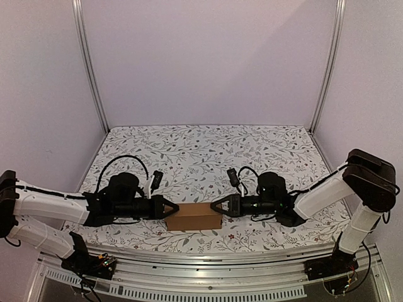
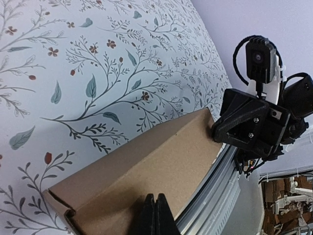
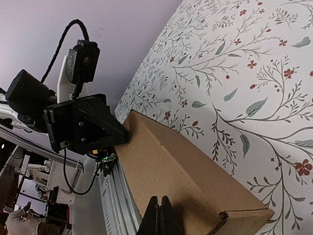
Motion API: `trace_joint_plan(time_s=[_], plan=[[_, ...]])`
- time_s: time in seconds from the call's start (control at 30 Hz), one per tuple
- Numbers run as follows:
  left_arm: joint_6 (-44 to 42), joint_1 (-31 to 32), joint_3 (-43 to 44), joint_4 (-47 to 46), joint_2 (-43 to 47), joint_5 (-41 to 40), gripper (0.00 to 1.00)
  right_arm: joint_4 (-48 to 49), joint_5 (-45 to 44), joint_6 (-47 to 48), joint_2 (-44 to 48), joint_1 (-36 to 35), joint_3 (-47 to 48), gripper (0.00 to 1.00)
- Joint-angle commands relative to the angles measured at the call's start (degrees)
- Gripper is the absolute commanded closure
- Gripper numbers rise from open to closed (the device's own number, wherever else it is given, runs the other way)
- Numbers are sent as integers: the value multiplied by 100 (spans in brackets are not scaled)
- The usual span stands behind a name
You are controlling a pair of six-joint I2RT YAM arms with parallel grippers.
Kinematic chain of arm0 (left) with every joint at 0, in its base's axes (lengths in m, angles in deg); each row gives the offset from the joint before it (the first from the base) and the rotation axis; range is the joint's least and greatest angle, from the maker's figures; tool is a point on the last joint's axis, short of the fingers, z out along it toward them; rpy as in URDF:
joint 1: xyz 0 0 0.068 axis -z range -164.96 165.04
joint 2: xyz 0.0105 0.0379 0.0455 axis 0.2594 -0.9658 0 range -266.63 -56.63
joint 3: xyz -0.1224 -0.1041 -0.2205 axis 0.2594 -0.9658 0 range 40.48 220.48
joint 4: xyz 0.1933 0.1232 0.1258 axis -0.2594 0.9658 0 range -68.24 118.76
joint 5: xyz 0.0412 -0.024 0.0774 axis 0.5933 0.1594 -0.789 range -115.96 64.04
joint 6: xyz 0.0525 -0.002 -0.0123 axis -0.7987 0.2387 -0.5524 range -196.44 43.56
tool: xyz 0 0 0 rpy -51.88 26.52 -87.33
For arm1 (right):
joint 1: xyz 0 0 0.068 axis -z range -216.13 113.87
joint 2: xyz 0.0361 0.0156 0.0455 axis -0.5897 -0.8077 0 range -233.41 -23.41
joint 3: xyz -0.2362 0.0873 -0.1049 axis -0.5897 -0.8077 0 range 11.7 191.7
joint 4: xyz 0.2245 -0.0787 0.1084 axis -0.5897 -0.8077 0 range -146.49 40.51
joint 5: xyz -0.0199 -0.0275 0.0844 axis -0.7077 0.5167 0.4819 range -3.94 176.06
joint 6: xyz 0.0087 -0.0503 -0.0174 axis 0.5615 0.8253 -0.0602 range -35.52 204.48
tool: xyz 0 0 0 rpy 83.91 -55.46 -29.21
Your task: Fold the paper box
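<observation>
The paper box [image 1: 193,217] is a small closed brown cardboard box lying on the floral cloth near the table's front edge, between the two arms. My left gripper [image 1: 174,211] is shut, its tip touching the box's left end. My right gripper [image 1: 215,206] is shut too, its tip at the box's right end. In the left wrist view my closed fingertips [image 2: 155,197] rest against the box [image 2: 146,164], with the right gripper [image 2: 215,131] at the far end. The right wrist view mirrors this: shut gripper [image 3: 158,199], box [image 3: 181,164], left gripper [image 3: 124,137] opposite. Nothing sits between either pair of jaws.
A floral tablecloth [image 1: 208,157] covers the table. An aluminium rail [image 1: 208,267] runs along the near edge just in front of the box. Metal frame posts [image 1: 91,69] and pale walls enclose the back and sides.
</observation>
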Motion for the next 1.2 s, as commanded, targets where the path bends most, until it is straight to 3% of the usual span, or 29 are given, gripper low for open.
trace_joint_plan(time_s=[0.0,0.47,0.77,0.93,1.17], plan=[[-191,-40,109,842,83,-141,100,-1859,-310,454,401,-19,29,100],[-964,-96,1343,2690,926,-793,97,-3825,-1108,1499,1698,-854,673,100],[-1219,-344,2062,3273,-30,-1064,100,-4255,-2115,1914,1228,-1739,860,100],[-1295,-370,2273,3313,-616,-1065,100,-4595,-2722,1895,636,-1806,1165,100],[-1265,-383,2261,3344,-1130,-922,100,-4913,-3616,1899,509,-1794,1451,99]])
